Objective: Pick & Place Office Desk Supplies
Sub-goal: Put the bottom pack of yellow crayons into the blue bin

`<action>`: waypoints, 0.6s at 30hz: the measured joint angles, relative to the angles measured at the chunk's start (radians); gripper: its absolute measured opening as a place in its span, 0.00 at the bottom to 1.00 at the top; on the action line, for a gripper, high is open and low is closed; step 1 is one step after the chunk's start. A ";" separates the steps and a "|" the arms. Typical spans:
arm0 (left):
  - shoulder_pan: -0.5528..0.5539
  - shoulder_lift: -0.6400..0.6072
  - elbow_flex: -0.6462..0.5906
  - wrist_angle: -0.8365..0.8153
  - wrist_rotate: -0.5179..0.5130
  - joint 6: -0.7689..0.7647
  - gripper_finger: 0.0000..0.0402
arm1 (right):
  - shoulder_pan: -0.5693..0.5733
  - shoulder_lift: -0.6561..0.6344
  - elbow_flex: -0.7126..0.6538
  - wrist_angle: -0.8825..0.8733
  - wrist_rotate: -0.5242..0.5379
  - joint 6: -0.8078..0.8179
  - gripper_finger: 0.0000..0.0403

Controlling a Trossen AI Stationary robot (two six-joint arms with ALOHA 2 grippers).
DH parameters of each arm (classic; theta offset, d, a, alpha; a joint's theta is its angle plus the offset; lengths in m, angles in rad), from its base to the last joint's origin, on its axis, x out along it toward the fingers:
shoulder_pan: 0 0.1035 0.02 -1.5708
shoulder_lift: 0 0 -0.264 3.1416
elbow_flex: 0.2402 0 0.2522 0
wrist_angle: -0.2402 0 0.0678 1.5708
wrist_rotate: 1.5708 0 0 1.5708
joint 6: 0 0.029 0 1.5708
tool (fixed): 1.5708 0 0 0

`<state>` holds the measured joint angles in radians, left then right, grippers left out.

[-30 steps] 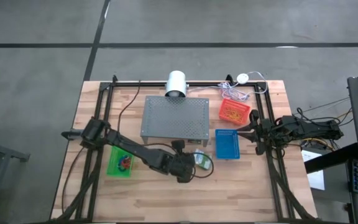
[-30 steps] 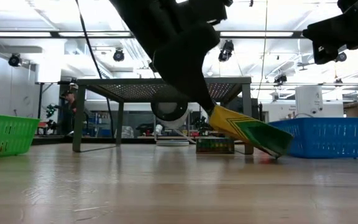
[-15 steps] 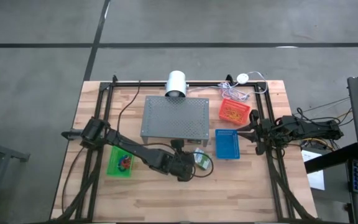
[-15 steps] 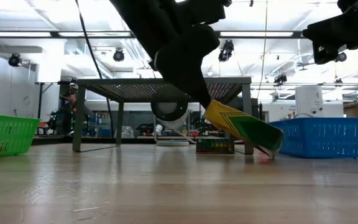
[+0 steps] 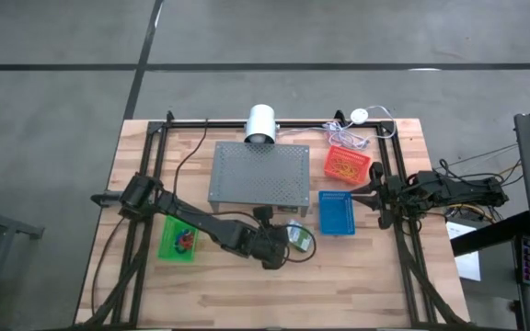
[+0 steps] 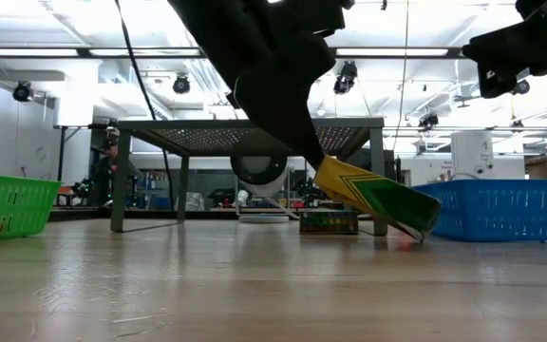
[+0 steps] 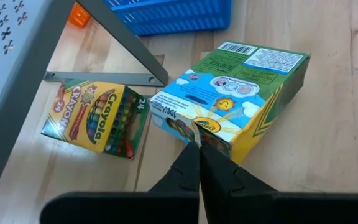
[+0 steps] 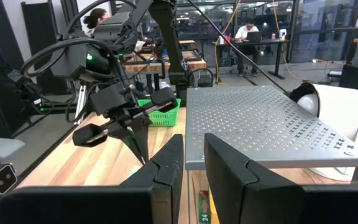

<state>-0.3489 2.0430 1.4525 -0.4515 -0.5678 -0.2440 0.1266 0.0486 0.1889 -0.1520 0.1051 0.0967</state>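
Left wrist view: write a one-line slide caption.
Left gripper shut on a tilted crayon box; second crayon box under the metal stand.

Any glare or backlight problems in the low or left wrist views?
Low view: bright ceiling lights backlight the left arm into a near-black silhouette, though the tilted green-and-yellow crayon box stays readable; the wooden table shows soft sheen. Left wrist view: even light, print on the box legible, left hand dark.

A grey perforated metal stand (image 5: 259, 174) occupies the middle of the wooden desk (image 5: 357, 276). A blue mesh basket (image 5: 337, 213) sits just beside it, a red basket (image 5: 346, 163) behind that, and a green basket (image 5: 179, 241) on the opposite side. 2 people (image 8: 248, 29) sit at tables in the room beyond.
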 joint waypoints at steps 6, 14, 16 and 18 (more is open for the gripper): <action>0.001 0.000 0.000 0.011 0.000 0.001 0.00 | 0.000 0.000 0.000 0.002 0.000 0.000 0.16; 0.004 0.000 0.000 0.011 0.000 0.002 0.00 | 0.000 0.000 0.000 0.054 -0.009 0.122 0.16; 0.004 0.000 0.000 0.011 0.000 0.002 0.00 | 0.000 -0.001 0.000 0.057 -0.009 0.187 0.16; 0.004 0.000 0.000 0.009 0.000 0.002 0.00 | 0.000 0.000 0.000 0.059 -0.009 0.235 0.16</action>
<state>-0.3450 2.0430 1.4528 -0.4424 -0.5678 -0.2420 0.1267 0.0483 0.1887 -0.0934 0.0963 0.3320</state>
